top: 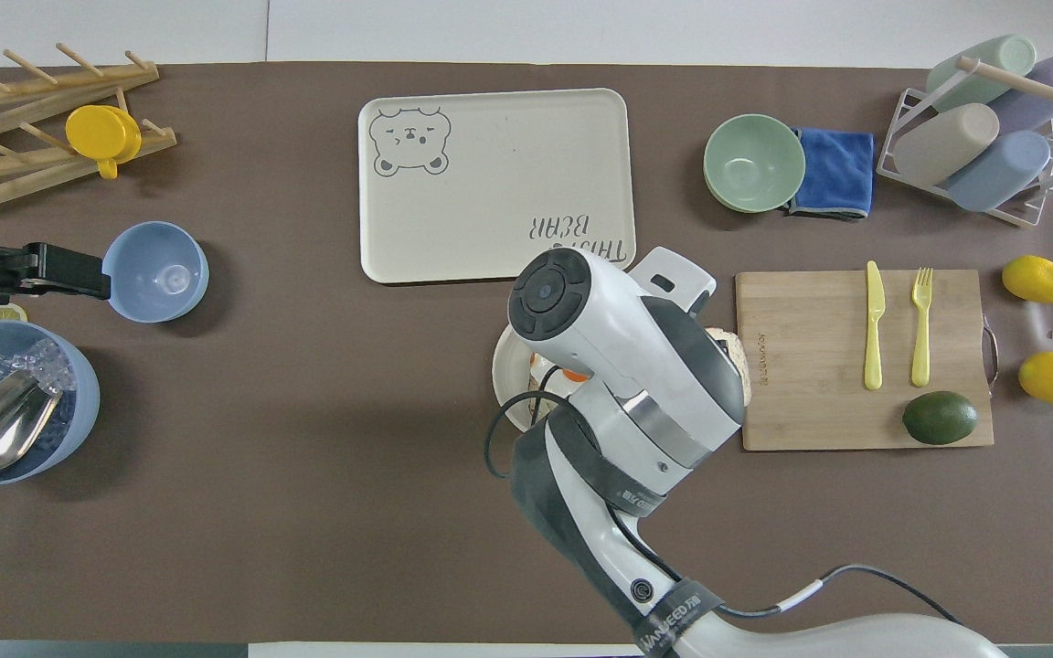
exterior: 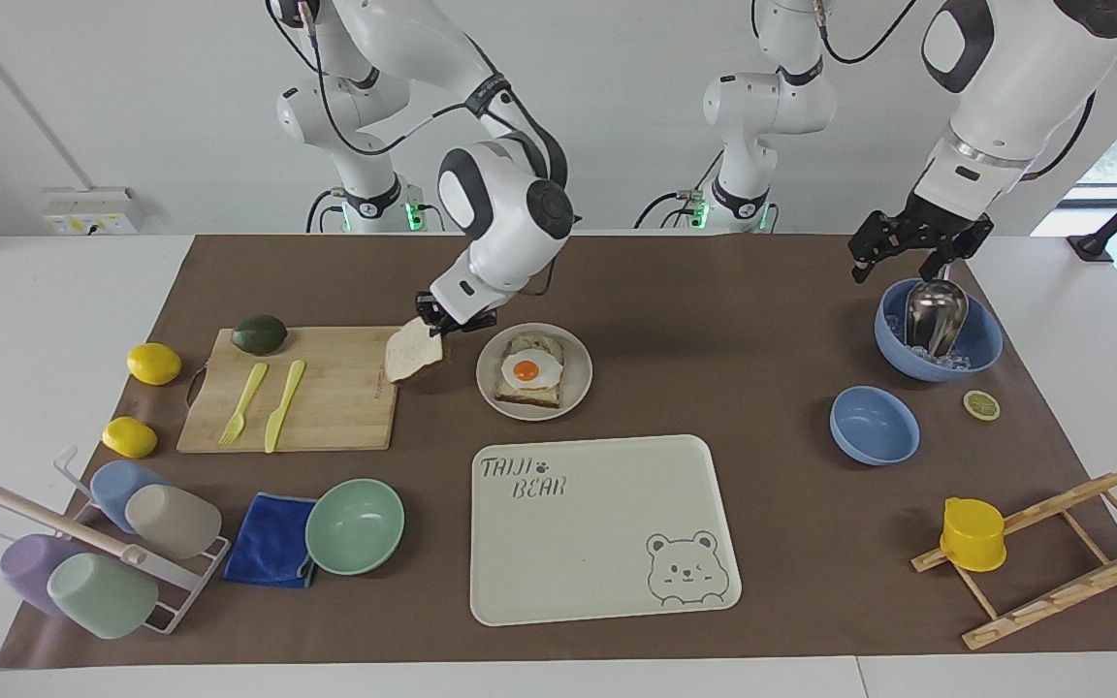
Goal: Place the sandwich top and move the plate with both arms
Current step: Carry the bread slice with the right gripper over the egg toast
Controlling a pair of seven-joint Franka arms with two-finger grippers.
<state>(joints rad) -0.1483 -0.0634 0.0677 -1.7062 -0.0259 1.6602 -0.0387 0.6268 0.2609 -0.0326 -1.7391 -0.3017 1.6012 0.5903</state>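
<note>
1. While the rectangular wooden cutting board (exterior: 326, 407) at the right arm's end of the table carries only a yellow plastic fork, a knife and a dark green avocado, the sandwich top (exterior: 413, 356), a plain pale slice of bread with a brown crust, hangs in the air over the board's edge that faces the plate.
2. Right gripper (exterior: 437, 318): pinched on the slice's upper edge. The slice dangles tilted, clear of the wood. In the overhead view the arm hides most of it.
3. The small round off-white plate (exterior: 578, 388) sits on the brown mat just beside the board. On it lies the egg-topped toast (exterior: 529, 373), with no second slice over it yet.
4. The cream rectangular bear tray (exterior: 597, 523) lies farther from the robots than the plate.
5. Left gripper (exterior: 912, 254): waiting high up near the small empty light-blue bowl, at the left arm's end.
6. Step in hand, judged: carrying the slice to the plate. The next move calls for a short sideways carry, levelling the slice over the egg, lowering it and letting go. The plate move by both arms comes after.
</note>
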